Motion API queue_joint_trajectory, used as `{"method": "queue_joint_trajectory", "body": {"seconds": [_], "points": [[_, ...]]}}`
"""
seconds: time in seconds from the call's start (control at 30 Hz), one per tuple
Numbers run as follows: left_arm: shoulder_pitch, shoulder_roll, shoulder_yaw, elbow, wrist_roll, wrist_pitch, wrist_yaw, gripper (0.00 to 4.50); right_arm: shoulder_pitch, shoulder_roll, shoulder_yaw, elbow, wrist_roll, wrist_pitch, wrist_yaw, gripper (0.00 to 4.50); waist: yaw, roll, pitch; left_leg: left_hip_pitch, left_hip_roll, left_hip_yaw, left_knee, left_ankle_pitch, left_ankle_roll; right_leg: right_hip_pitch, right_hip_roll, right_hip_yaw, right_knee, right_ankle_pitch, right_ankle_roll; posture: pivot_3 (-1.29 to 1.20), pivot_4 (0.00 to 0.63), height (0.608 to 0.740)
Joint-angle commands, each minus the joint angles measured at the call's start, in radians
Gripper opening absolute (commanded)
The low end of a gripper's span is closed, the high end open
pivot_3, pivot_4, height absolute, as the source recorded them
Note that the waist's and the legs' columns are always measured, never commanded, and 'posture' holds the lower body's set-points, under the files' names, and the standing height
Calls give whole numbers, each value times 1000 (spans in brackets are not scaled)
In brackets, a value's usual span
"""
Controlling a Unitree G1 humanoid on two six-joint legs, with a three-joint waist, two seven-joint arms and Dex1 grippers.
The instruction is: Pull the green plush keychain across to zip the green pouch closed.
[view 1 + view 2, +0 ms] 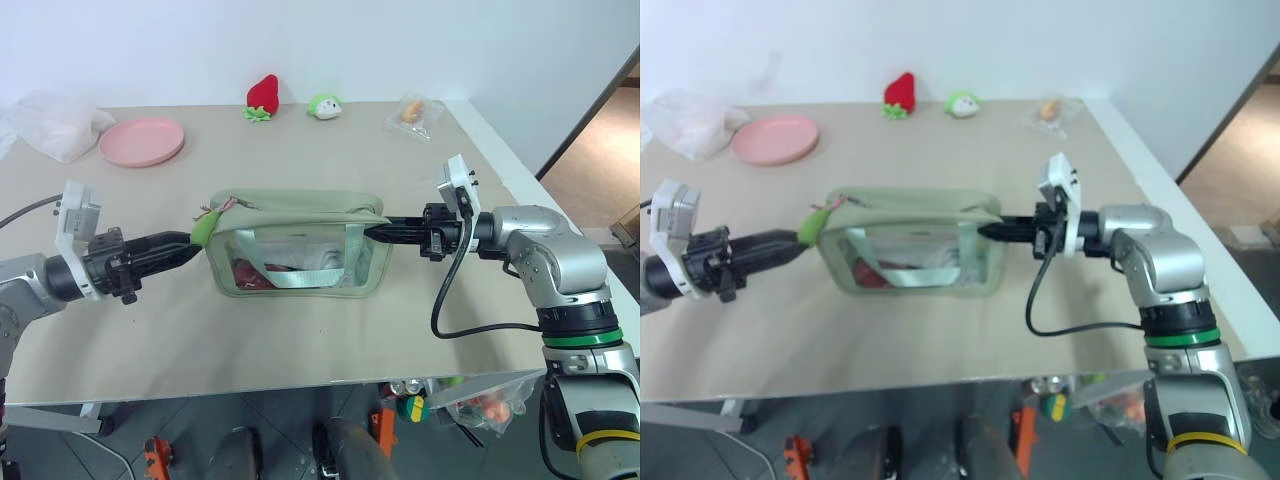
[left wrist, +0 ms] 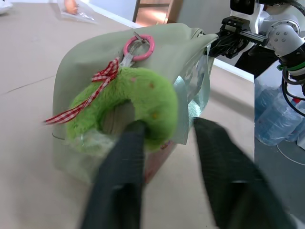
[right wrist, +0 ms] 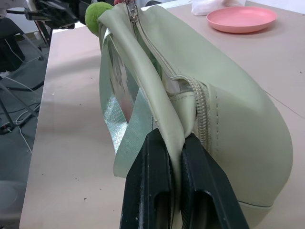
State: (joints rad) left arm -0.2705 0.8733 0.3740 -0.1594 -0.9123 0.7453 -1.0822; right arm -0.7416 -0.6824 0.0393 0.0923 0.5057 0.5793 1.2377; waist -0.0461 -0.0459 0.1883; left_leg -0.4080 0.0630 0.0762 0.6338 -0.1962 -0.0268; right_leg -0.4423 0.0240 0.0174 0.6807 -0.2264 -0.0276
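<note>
The right gripper (image 3: 175, 157) pinches the pouch (image 1: 300, 215) end, anchoring it; the left gripper (image 2: 164, 143), part-open, straddles the keychain (image 2: 138, 100), grip uncertain.

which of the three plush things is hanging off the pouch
The green plush keychain, a lime ring clipped to the green pouch at its zipper end. The red strawberry plush and the green-and-white round plush sit apart along the table's far edge.
</note>
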Motion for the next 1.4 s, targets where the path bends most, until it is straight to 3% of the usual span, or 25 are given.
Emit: {"method": "queue_joint_trajectory", "body": {"seconds": [0.03,0.07,0.4,0.53,0.73,1.0,1.4], "points": [[-21,-8,1,-9,2,-16,3,231,-2,-5,-25,-32,9,-9,-3,0,0,0,0,0,0,0,0,0,0,0,0,0,0,0,0,0,150,740],[-21,-9,1,-10,2,-16,4,66,-1,-5,-25,-32,9,-9,-3,0,0,0,0,0,0,0,0,0,0,0,0,0,0,0,0,0,150,740],[-191,-48,24,-16,-68,-2,84,66,-1,-6,-22,-32,5,-14,-3,0,0,0,0,0,-1,0,1,0,0,0,0,0,0,0,1,0,150,740],[-316,-87,-14,-29,-153,76,144,66,4,-4,-23,-43,6,-14,-10,0,0,-1,-1,-1,-1,0,2,0,0,1,0,-1,0,1,1,0,150,740],[-335,-128,-125,-19,-81,87,166,66,10,-4,-30,-53,10,-11,-18,0,1,-1,-1,0,-1,0,1,0,0,1,1,1,0,1,1,0,150,740],[-337,-133,-174,13,-36,82,127,2643,28,-5,-39,-77,19,-4,-35,0,0,-1,-1,0,-1,0,1,0,0,1,3,1,0,1,1,0,150,740],[-279,-22,26,-40,-188,153,62,2643,38,-8,-43,-88,26,0,-45,0,-2,-1,-1,0,0,0,1,0,-1,0,3,1,0,1,1,0,150,740]]}}
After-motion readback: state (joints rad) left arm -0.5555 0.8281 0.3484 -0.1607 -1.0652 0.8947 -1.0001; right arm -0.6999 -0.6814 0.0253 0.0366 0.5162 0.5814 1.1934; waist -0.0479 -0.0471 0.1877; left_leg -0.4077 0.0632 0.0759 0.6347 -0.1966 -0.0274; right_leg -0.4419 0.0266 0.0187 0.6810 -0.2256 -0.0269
